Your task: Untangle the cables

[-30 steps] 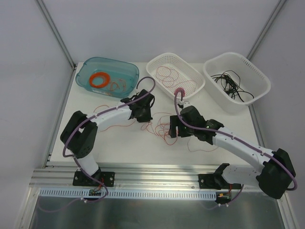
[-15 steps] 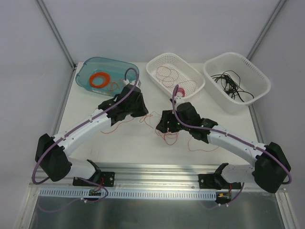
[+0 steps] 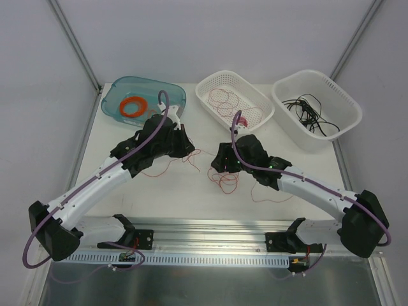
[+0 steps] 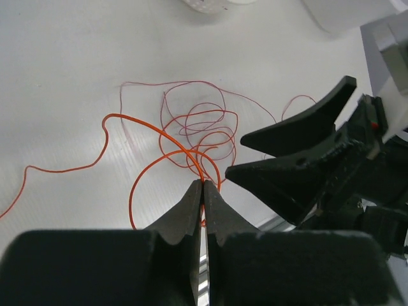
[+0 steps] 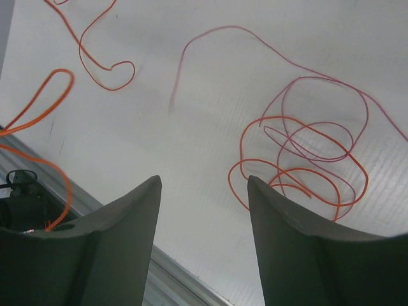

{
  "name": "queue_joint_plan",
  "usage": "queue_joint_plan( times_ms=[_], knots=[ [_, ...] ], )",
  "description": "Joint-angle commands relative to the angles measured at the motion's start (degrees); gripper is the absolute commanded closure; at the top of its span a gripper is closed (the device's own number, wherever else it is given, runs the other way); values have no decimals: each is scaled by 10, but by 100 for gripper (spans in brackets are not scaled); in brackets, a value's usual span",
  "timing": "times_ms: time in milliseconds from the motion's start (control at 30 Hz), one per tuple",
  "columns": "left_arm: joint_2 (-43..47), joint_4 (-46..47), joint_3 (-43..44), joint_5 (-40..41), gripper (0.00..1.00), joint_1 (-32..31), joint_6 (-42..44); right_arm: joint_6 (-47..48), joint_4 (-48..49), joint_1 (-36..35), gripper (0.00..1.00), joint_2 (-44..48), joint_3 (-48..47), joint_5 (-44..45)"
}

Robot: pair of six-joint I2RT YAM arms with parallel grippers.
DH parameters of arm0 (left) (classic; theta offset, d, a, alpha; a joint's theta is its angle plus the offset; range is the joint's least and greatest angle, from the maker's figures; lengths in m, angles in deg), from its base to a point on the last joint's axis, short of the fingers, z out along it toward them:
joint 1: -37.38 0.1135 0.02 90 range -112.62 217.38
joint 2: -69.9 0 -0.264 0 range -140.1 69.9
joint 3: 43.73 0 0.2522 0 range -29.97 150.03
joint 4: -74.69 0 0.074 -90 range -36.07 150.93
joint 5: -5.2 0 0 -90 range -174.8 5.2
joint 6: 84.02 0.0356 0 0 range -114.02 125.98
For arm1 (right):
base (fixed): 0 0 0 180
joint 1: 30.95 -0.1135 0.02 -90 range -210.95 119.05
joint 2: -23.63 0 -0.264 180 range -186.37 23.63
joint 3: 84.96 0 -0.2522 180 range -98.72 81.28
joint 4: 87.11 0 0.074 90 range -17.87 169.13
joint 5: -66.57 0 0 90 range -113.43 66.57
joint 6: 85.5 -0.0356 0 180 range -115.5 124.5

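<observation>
Looking down from above, we see the tangle of cables [image 3: 223,180] lying on the white table [image 3: 178,201], about midway between its left and right edges and a little nearer the front edge than the far one. It is a loose knot of thin red and orange loops, with single strands trailing off towards the left and right edges.

The left gripper [image 3: 185,148] sits just left of the knot. In its wrist view, the fingers [image 4: 191,204] are pressed tightly together, and we see an orange cable [image 4: 153,137] pinched between their tips. From there the strand arcs up and trails away to the left, and the rest of the knot [image 4: 204,124] lies just beyond the tips.

The right gripper [image 3: 220,163] hangs over the knot's far side with its jaws spread wide and nothing between them. Its own camera shows the curls [image 5: 299,153] on the table past its right fingertip.

Along the far edge, a teal tub [image 3: 109,102] at the left corner holds a thick orange ring [image 3: 134,106]. The middle white basket [image 3: 207,84] holds red cables [image 3: 223,99], and the white basket [image 3: 347,95] at the right corner holds black cables [image 3: 309,111].
</observation>
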Motion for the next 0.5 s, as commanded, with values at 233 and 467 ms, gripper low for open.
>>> queue_joint_plan(
  times_ms=[233,467],
  knots=[
    [79,-7,-19,-52,100,-3,69,11,30,-2,39,10,-28,-22],
    [62,-12,-19,-55,100,-2,33,96,45,-14,40,71,-28,-88]
  ],
)
